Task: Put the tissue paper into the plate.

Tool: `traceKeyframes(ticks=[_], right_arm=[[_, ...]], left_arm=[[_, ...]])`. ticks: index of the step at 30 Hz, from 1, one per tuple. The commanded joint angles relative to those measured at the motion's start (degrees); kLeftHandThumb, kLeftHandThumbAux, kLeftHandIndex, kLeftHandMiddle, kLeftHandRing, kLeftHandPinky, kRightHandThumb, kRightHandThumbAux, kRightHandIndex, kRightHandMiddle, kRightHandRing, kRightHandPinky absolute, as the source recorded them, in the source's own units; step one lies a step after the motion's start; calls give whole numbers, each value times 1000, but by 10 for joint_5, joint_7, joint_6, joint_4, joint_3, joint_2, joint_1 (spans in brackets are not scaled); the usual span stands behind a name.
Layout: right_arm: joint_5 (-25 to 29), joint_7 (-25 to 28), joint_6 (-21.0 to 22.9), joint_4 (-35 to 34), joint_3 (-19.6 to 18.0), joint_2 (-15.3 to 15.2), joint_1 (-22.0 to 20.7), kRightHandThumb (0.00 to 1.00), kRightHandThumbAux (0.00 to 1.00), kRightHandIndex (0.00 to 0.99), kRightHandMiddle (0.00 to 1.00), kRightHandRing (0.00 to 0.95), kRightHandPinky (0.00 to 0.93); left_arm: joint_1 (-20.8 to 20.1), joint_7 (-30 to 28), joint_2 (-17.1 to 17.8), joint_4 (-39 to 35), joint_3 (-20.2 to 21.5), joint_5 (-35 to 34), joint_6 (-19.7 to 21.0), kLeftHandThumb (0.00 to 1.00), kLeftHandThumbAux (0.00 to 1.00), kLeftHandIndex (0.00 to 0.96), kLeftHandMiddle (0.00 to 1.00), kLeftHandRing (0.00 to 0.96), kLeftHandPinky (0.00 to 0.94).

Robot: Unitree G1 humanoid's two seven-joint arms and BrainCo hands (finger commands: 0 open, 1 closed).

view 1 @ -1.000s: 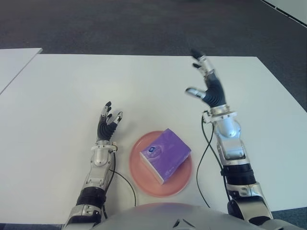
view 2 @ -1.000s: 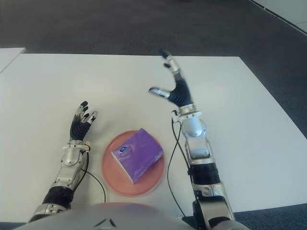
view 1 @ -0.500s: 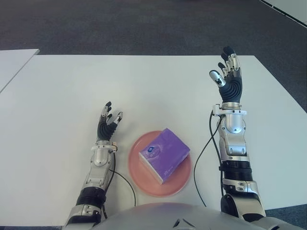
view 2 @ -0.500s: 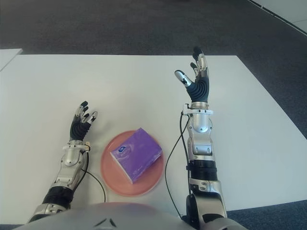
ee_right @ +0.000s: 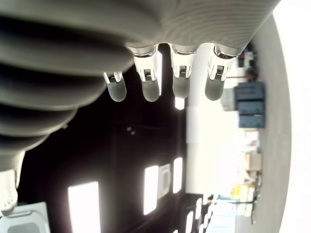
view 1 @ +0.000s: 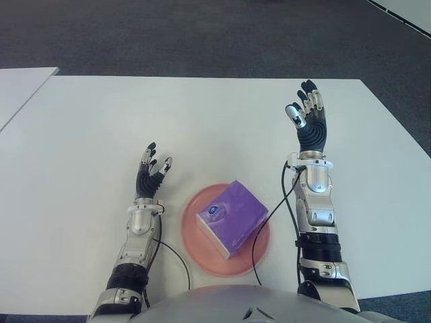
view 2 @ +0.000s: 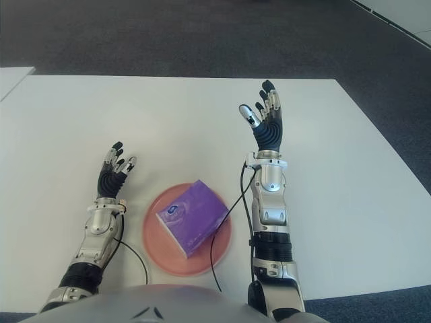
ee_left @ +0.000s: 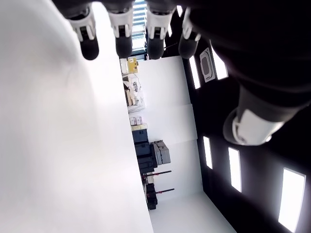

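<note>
My left hand (view 1: 149,176) shows just left of the plate (view 1: 192,241), fingers straight, holding nothing. Tissue pack (view 1: 231,217) lies in the plate, long axis slanting toward far right. My right hand (view 1: 310,128) is raised, fingers spread, empty, farther from the pack. Placement looks done.

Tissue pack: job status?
Done: the purple tissue pack lies on the pink plate. In hand: nothing; the right hand is raised and open beyond the plate, the left hand open beside it. Left: nothing visible.
</note>
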Motion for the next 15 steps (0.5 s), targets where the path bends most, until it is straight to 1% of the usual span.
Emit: traceKeyframes(ticks=[1, 5, 11, 13, 15], right_arm=[[1, -2, 8, 24, -3, 2, 21, 82, 517, 0, 0, 0, 0], [2, 0, 9, 33, -4, 2, 31, 82, 519, 0, 0, 0, 0], [-2, -4, 23, 38, 3, 8, 46, 84, 513, 0, 0, 0, 0], [-11, -7, 8, 56, 14, 16, 63, 84, 508, 0, 0, 0, 0], [-12, -2, -24, 105, 13, 11, 68, 84, 502, 0, 0, 0, 0]], left_arm=[[2, 6, -4, 9, 2, 0, -3, 62, 572, 0, 0, 0, 0], [1, 6, -6, 10, 4, -2, -6, 61, 571, 0, 0, 0, 0], [-1, 3, -9, 8, 6, -9, -3, 65, 570, 0, 0, 0, 0], [-2, 3, -10, 7, 7, -11, -2, 67, 570, 0, 0, 0, 0], [-3, 3, -11, 6, 7, -12, -2, 69, 569, 0, 0, 0, 0]])
